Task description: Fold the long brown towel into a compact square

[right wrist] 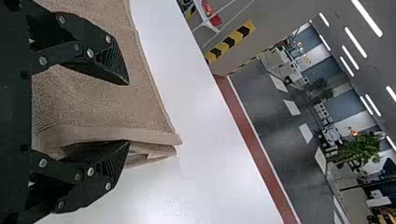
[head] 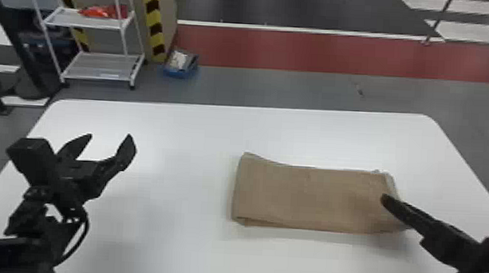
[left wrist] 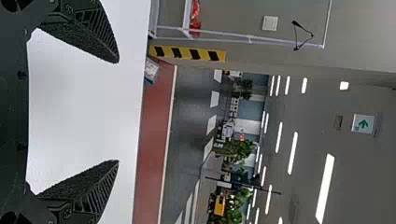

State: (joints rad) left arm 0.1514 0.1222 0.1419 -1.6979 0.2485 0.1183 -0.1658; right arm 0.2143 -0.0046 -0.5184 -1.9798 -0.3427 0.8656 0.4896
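Towel [head: 312, 197] folded on desk [head: 183, 143], inside far edge. Left end effector [head: 110, 137]: fingers apart, well off towel. Right end effector [head: 405, 212]: fingers apart, at towel's right edge.

Losing the left arm [head: 28, 214] past the head view's left and bottom edges, and the right arm [head: 485, 254] past its right. Hiding part of the towel [head: 312, 197] behind the right gripper [head: 415, 219]; making out just 1 of its 2 fingers there. Cutting off the towel at the right wrist view's top edge, and leaving its inner layers too hidden to count. Cropping the rack [head: 99, 68] at the head view's top. Blurring the red thing [head: 104, 11] on it and the blue box's [head: 181, 73] contents past naming.
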